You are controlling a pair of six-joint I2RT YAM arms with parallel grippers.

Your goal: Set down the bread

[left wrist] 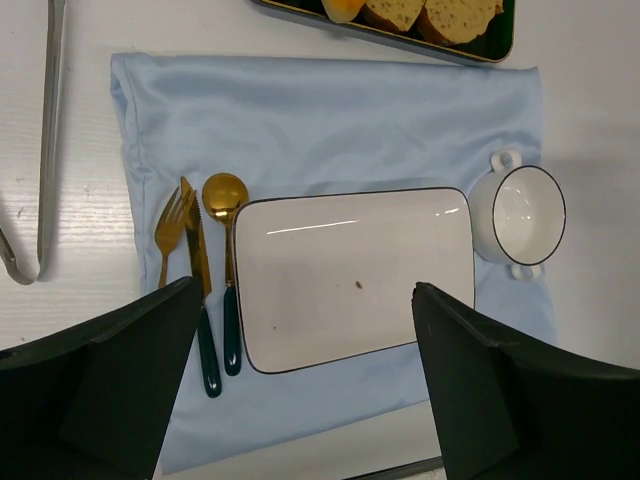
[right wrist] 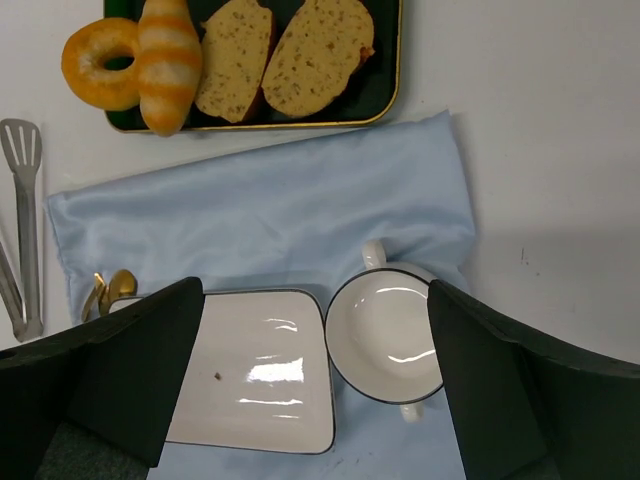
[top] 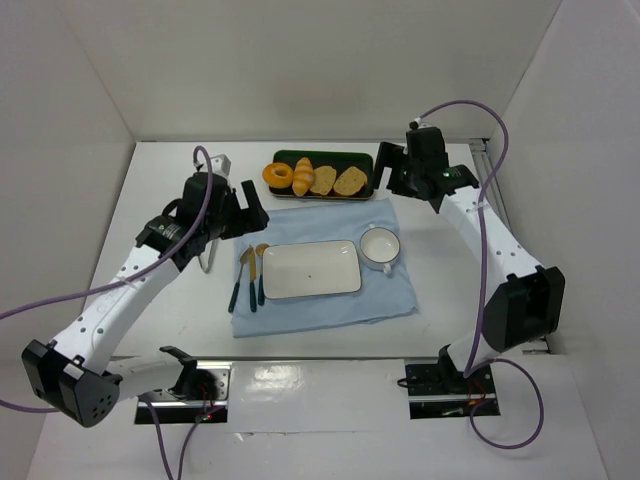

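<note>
The bread (top: pixel 304 176), a golden-yellow ridged roll, lies on the dark tray (top: pixel 359 159) at the back, between an orange doughnut (top: pixel 279 176) and two tan slices (top: pixel 336 180). It also shows in the right wrist view (right wrist: pixel 167 64). The white rectangular plate (top: pixel 310 268) sits bare on the blue cloth (top: pixel 330 215). My left gripper (top: pixel 248 207) is open and empty, hovering over the plate's left side (left wrist: pixel 350 275). My right gripper (top: pixel 392 170) is open and empty, above the tray's right end and the bowl.
A white two-handled bowl (top: pixel 380 247) stands right of the plate. A gold fork, knife and spoon (top: pixel 249 275) lie left of it. Metal tongs (left wrist: pixel 45 130) lie on the table left of the cloth. White walls close in three sides.
</note>
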